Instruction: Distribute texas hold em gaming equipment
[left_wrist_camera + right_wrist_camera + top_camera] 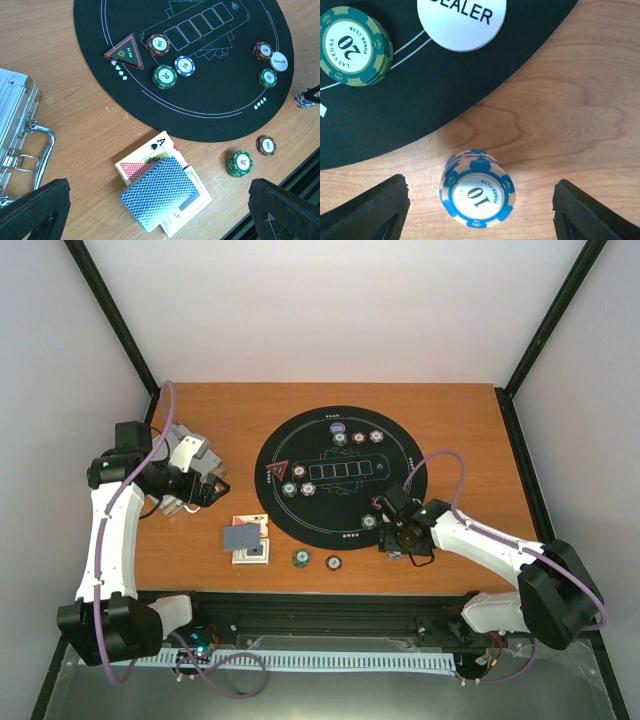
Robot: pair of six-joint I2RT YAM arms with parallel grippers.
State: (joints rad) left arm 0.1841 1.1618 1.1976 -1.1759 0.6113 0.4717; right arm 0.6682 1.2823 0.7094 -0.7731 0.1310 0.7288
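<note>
Left pincer [160,205] and right pincer [480,206] gape wide, both empty.
Blue-white chip stack [477,196] on worktop [580,100] reads "10 POKER CLUB"; green chip [355,45] "20 LAS VEGAS"; white disc [280,61] "DEALER".

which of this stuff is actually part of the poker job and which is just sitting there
Part of the job: card deck, blue 10 chip stack, green 20 chip stack, brown chip, dealer button.

Just lying about: silver case, black mat.
</note>
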